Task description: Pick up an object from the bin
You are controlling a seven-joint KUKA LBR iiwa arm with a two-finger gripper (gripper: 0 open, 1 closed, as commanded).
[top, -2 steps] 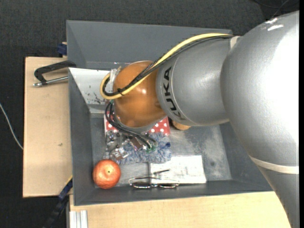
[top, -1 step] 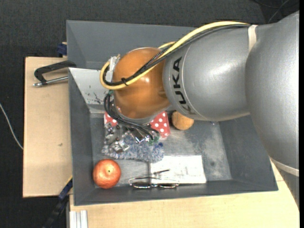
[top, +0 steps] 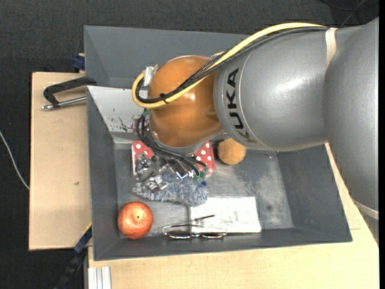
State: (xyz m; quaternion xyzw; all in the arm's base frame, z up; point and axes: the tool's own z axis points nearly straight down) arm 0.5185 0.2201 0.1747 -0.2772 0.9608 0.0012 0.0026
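the claw (top: 170, 167) hangs low in the middle of the bin (top: 103, 185), a little to the left, under the orange cover (top: 180, 107) on the wrist. dark cables and metal parts crowd round it, so i cannot tell whether it is released or clenched, nor whether anything is in its grasp. it sits right over a red dotted thing (top: 206, 153), which has white spots and peeks out on both the left and the right side of the claw. touching that on the near side lies a blue-grey cloth (top: 175, 192), crumpled flat on the bin floor, its far edge under the claw.

just right of the claw, under the arm (top: 289, 89), rests a tan ball (top: 231, 152). near the cloth, on its right, a white sheet (top: 233, 214) lies flat, and a pair of glasses (top: 194, 234) lies at the sheet's near edge, partly on it. an apple (top: 135, 220), red and round, stands in the near left corner, apart from the cloth. a white card (top: 114, 110) with dark marks leans on the far left wall. a yellow cable (top: 264, 36) runs along the top of the arm to the cover.
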